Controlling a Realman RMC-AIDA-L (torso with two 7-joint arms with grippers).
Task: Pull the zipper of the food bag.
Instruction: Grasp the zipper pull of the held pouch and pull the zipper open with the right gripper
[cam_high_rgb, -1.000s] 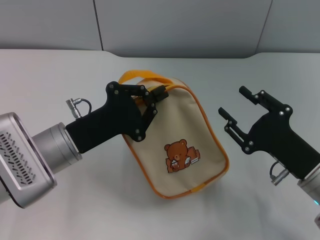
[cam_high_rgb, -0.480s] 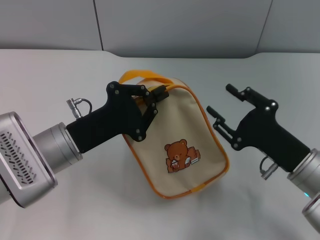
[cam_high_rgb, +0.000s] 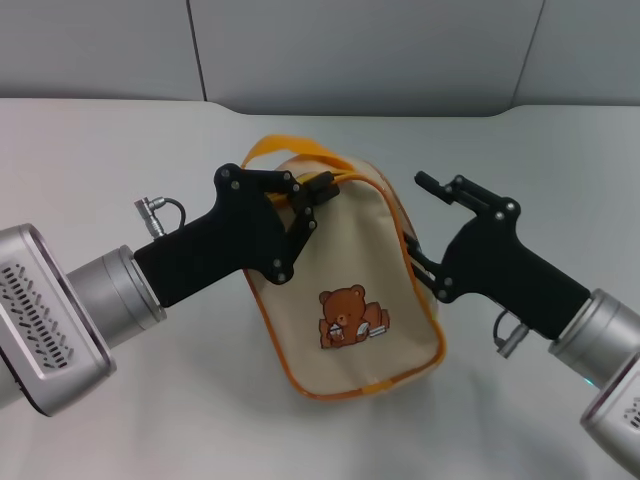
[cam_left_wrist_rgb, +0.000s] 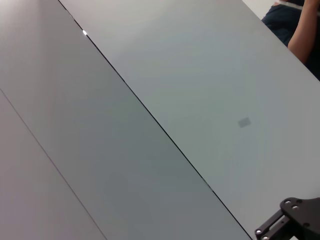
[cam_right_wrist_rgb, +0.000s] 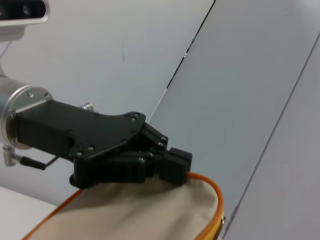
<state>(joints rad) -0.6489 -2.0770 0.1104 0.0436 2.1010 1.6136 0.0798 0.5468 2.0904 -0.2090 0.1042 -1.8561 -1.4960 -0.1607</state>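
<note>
Left end effector (cam_high_rgb: 318, 190) pinches the soft beige canvas food bag (cam_high_rgb: 345, 290) at its orange-piped top corner; right end effector (cam_high_rgb: 420, 225), fingers spread, touches the bag's side.

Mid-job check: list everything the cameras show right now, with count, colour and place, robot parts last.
food bag: one, beige with orange piping and a brown bear patch, centre of the table between the two arms.
loop handle: one, orange, at the bag's far end.
zipper: one, thin orange strip round the rim; pull tab not visible.
table: one, white, under everything.
wall panels: grey, behind the table.
left pincer: one, black, shut on the bag's far rim near the handle.
right pincer: one, black, open, against the bag's right edge.
</note>
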